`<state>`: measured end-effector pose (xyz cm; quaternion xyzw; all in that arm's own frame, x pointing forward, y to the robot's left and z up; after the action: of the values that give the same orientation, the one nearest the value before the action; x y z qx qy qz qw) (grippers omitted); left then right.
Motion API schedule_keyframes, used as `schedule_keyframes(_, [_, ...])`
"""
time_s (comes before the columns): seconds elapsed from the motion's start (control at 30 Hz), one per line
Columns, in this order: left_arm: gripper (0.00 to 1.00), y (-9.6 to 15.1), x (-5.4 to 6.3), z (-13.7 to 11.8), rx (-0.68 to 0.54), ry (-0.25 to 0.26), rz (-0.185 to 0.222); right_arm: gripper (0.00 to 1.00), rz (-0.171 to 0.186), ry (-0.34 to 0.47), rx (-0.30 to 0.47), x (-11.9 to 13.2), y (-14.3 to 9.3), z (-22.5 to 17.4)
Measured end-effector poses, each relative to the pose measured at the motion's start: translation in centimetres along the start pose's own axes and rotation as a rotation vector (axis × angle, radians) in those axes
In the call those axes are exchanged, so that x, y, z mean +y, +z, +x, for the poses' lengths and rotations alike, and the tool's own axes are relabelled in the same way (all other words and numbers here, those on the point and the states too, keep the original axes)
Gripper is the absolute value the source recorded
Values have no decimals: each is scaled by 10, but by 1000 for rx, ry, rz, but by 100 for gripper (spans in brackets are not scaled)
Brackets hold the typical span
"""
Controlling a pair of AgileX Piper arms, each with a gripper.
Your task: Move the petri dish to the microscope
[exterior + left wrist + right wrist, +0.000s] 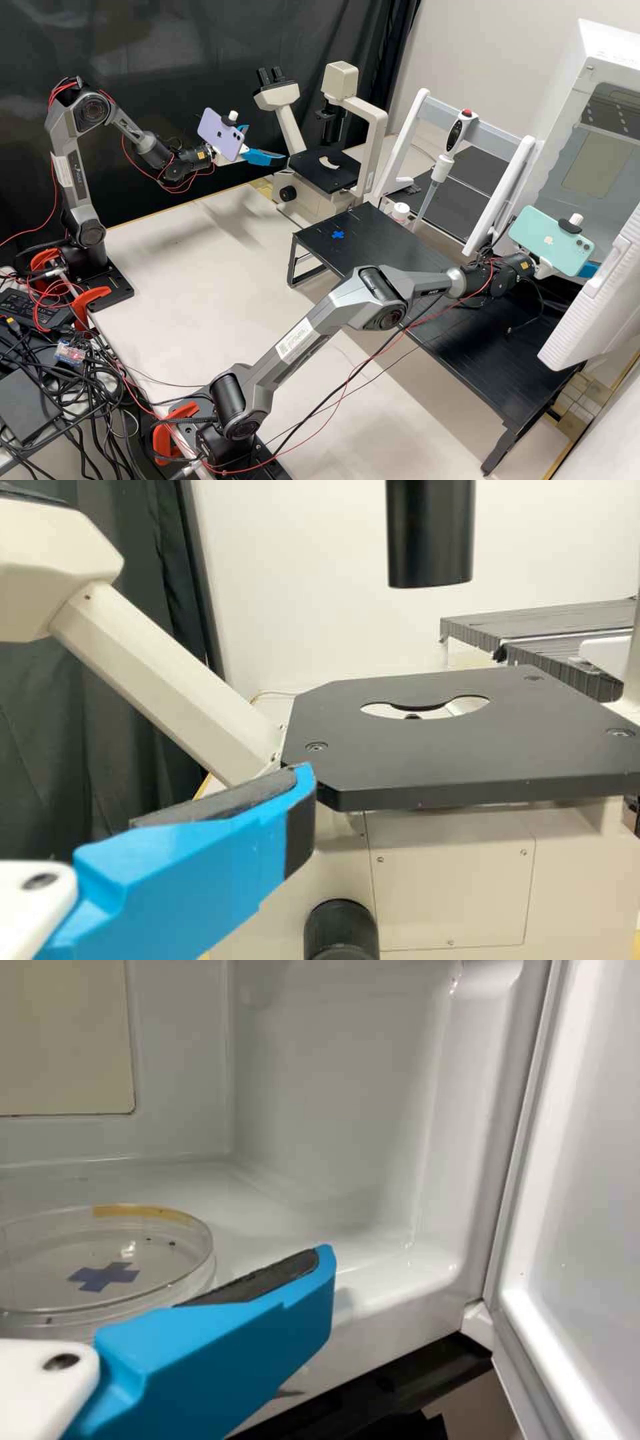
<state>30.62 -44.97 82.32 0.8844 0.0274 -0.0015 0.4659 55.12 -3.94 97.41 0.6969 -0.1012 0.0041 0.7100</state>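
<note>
The left arm (65,160) is bent up high, and the left gripper (267,142) is spread apart. The right arm (320,327) stretches out right, the right gripper (588,270) spread too.

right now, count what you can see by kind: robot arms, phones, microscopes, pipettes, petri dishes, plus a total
Robot arms: 2
Phones: 2
Microscope: 1
Pipette: 1
Petri dish: 1
Total: 7
</note>
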Motion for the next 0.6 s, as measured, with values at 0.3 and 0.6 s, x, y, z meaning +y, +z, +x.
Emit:
schedule_keyframes(0.3, [100,0,0,0,0,0,0,0,-19,-30,7,-1,-2,1])
schedule_keyframes(0.6, [100,0,0,0,0,0,0,0,-15,-31,7,-1,-2,1])
